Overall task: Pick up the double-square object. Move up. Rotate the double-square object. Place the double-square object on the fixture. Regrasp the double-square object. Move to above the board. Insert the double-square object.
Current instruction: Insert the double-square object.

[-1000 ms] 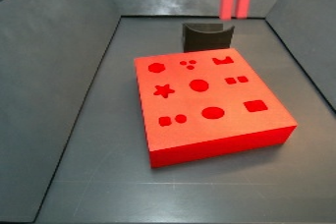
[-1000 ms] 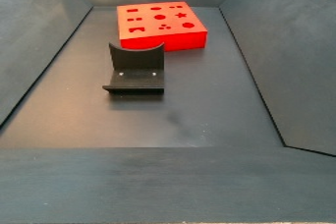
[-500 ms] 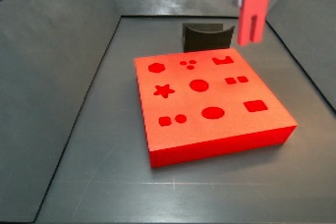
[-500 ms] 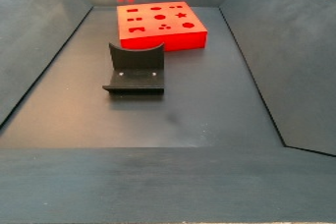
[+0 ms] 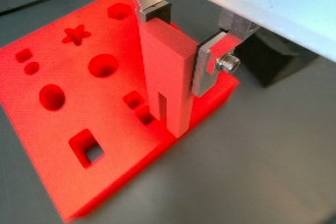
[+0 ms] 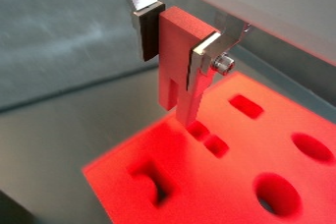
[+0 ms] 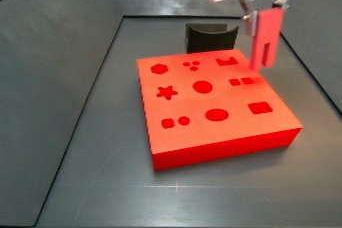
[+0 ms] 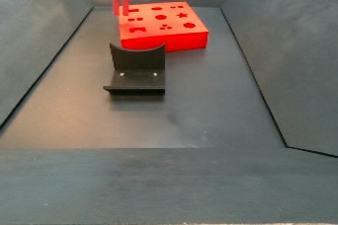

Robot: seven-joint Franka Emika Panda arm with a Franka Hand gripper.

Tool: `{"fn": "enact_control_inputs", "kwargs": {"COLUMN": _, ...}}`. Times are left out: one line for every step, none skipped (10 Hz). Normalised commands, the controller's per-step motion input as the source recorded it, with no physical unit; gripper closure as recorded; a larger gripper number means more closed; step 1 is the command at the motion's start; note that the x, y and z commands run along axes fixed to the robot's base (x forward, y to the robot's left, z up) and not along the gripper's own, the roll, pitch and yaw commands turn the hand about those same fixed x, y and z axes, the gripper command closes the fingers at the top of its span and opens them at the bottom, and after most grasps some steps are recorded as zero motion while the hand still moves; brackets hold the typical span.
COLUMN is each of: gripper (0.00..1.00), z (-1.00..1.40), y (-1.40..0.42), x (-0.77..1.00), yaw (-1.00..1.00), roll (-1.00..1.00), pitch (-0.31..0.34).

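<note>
Insertion is what remains, I judge: pickup, rotation, fixture rest and regrasp look finished. In a side view, going left to right, the board is lying below the gripper, the fixture sitting empty behind it. The gripper is pinching the block upright between its fingers, hanging just above the board's edge cut-outs, not yet entering any.

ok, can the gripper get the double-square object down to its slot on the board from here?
Probably yes. The gripper holds the double-square object upright above the board, its lower end near the double-square cut-out. Nothing shows between them; the fixture stands off the board.
</note>
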Motion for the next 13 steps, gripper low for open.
{"fn": "enact_control_inputs", "kwargs": {"gripper": 1.0, "z": 0.0, "y": 0.0, "x": -0.03, "yaw": -0.02, "roll": 0.0, "pitch": 0.0}}
{"fn": "enact_control_inputs", "kwargs": {"gripper": 1.0, "z": -0.04, "y": 0.0, "x": -0.13, "yaw": 0.0, "roll": -0.01, "pitch": -0.043}}
{"fn": "enact_control_inputs", "kwargs": {"gripper": 1.0, "z": -0.08, "y": 0.0, "x": -0.64, "yaw": -0.13, "roll": 0.0, "pitch": -0.054}}
{"fn": "enact_control_inputs", "kwargs": {"gripper": 1.0, "z": -0.03, "y": 0.0, "x": -0.78, "yaw": -0.19, "roll": 0.06, "pitch": -0.004}}
{"fn": "enact_control_inputs", "kwargs": {"gripper": 1.0, "z": -0.19, "y": -0.09, "x": -0.7, "yaw": -0.21, "roll": 0.07, "pitch": 0.0}}
{"fn": "enact_control_inputs", "kwargs": {"gripper": 1.0, "z": -0.19, "y": -0.26, "x": -0.35, "yaw": -0.2, "roll": 0.0, "pitch": -0.053}}
{"fn": "enact_control_inputs", "kwargs": {"gripper": 1.0, "z": -0.22, "y": -0.22, "x": 0.13, "yaw": 0.0, "roll": -0.03, "pitch": -0.04}}
{"fn": "enact_control_inputs", "kwargs": {"gripper": 1.0, "z": -0.15, "y": -0.02, "x": 0.53, "yaw": -0.11, "roll": -0.03, "pitch": -0.004}}
{"fn": "enact_control_inputs", "kwargs": {"gripper": 1.0, "z": -0.19, "y": 0.22, "x": 0.81, "yaw": -0.16, "roll": 0.0, "pitch": 0.003}}
{"fn": "enact_control_inputs", "kwargs": {"gripper": 1.0, "z": 0.0, "y": 0.17, "x": 0.52, "yaw": -0.01, "roll": 0.0, "pitch": 0.006}}
{"fn": "enact_control_inputs", "kwargs": {"gripper": 1.0, "z": -0.07, "y": -0.1, "x": 0.0, "yaw": 0.0, "roll": -0.01, "pitch": -0.007}}
{"fn": "enact_control_inputs", "kwargs": {"gripper": 1.0, "z": -0.25, "y": -0.24, "x": -0.09, "yaw": 0.05, "roll": 0.0, "pitch": -0.036}}
{"fn": "enact_control_inputs", "kwargs": {"gripper": 1.0, "z": -0.32, "y": -0.38, "x": -0.24, "yaw": 0.17, "roll": 0.0, "pitch": -0.034}}
